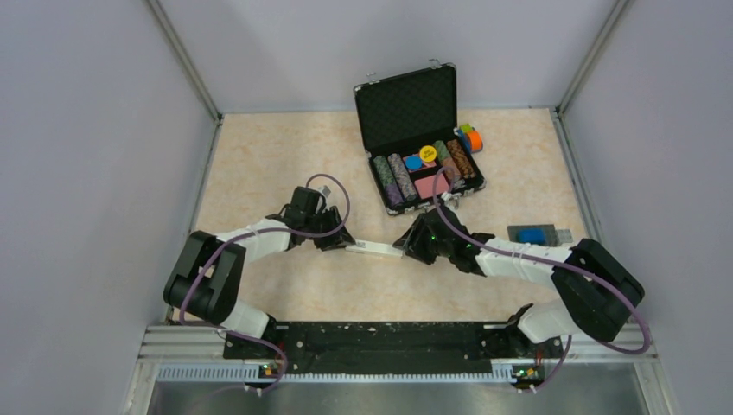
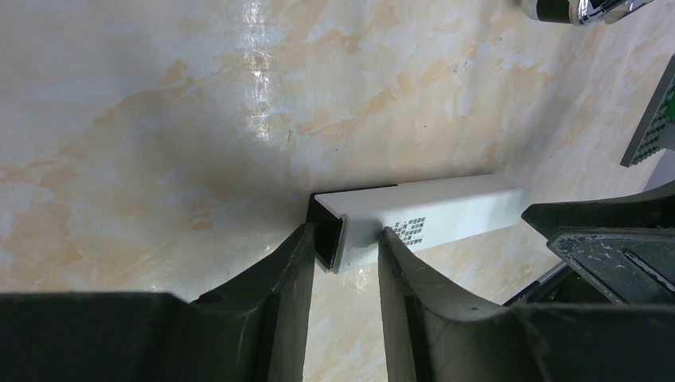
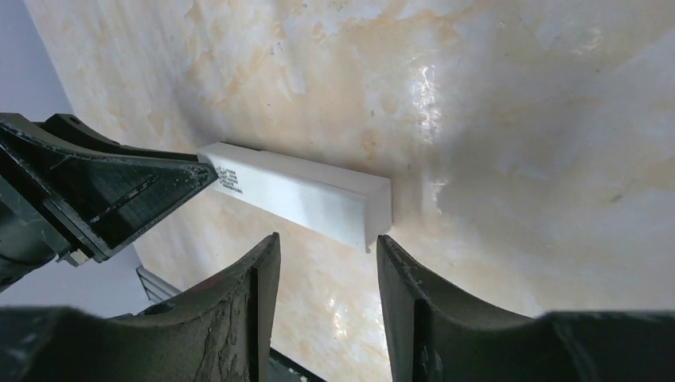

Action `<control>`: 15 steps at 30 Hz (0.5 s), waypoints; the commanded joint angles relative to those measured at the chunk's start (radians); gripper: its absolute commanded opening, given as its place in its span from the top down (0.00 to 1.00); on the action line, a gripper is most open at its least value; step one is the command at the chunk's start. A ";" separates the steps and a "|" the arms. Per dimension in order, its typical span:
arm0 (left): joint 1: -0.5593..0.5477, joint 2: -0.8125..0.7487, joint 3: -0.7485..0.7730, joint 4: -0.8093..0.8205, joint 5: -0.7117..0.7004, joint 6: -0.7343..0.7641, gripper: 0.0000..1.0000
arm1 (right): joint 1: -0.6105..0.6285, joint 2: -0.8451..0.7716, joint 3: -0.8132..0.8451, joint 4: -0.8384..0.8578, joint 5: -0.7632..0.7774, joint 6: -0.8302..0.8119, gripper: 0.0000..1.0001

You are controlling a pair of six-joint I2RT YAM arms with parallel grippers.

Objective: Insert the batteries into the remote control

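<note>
The remote control (image 1: 373,249) is a slim white bar in the middle of the table, between my two grippers. My left gripper (image 1: 339,242) is at its left end. In the left wrist view the fingertips (image 2: 346,239) press both sides of that end of the remote (image 2: 446,211), which shows a dark open cavity and a small printed label. My right gripper (image 1: 406,246) is at the other end. It is open (image 3: 328,243), with the remote's closed end (image 3: 318,195) just beyond the fingertips and not touched. No batteries are in view.
An open black poker chip case (image 1: 419,147) stands behind the grippers, with coloured chips inside it (image 1: 471,137). A grey baseplate with a blue piece (image 1: 536,234) lies at the right and shows in the left wrist view (image 2: 649,119). Grey walls enclose the table.
</note>
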 commanded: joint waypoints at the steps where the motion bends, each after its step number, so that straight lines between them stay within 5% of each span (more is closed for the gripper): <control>1: -0.012 0.068 -0.032 -0.128 -0.157 0.045 0.62 | -0.022 -0.069 0.053 -0.142 0.012 -0.061 0.52; 15: -0.012 0.066 -0.036 -0.118 -0.148 0.039 0.63 | -0.025 0.049 0.119 -0.151 0.041 -0.171 0.67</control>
